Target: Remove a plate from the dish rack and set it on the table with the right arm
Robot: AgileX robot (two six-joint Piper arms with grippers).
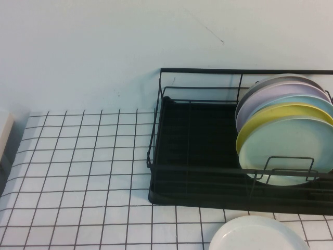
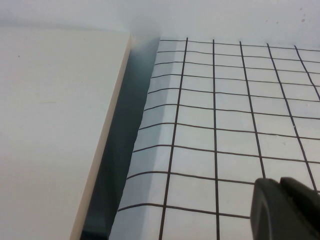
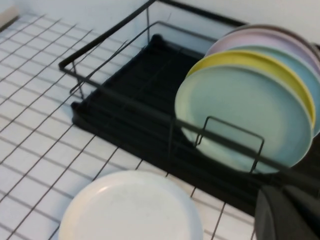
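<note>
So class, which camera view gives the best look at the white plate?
The right wrist view: the white plate lies flat on the table before the dish rack, almost fully visible. The high view catches only its top edge. The left wrist view shows none of it.

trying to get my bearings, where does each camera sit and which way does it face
High: raised on the robot's side, angled down at the table, rack and plate; no arm shows.
Left wrist: on the left arm, low over bare table beside a pale board; left hand at the corner.
Right wrist: on the right arm, facing plate and rack; right hand at the corner.
Shared: high and right wrist both show plate and rack.
</note>
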